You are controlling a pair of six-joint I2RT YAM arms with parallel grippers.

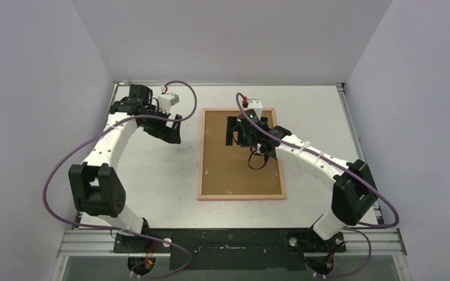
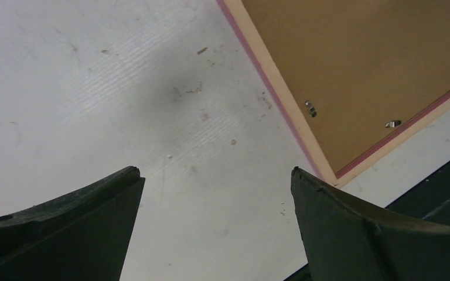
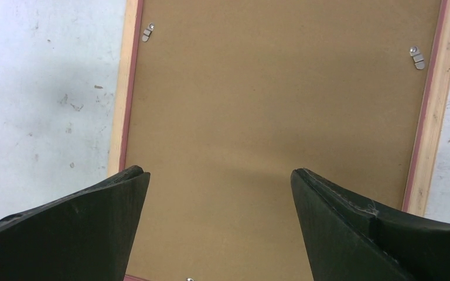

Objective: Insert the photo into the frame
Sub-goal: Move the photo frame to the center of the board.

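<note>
Left gripper [image 2: 214, 170], right gripper [image 3: 217, 170] spread wide, empty, frame [image 3: 432, 117] clips [image 3: 417, 57] sharp only in wrist views

One pink-edged, pale wooden rectangular frame [image 3: 430, 117]; one brown fibreboard backing panel [image 3: 269, 117]; two small silver clips [image 3: 147, 31] beyond the right fingers [image 3: 64, 234].

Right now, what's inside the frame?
A brown backing board fills the frame, with small metal clips at its edges. Anything under the board is covered; the photo is not visible in any view.
</note>
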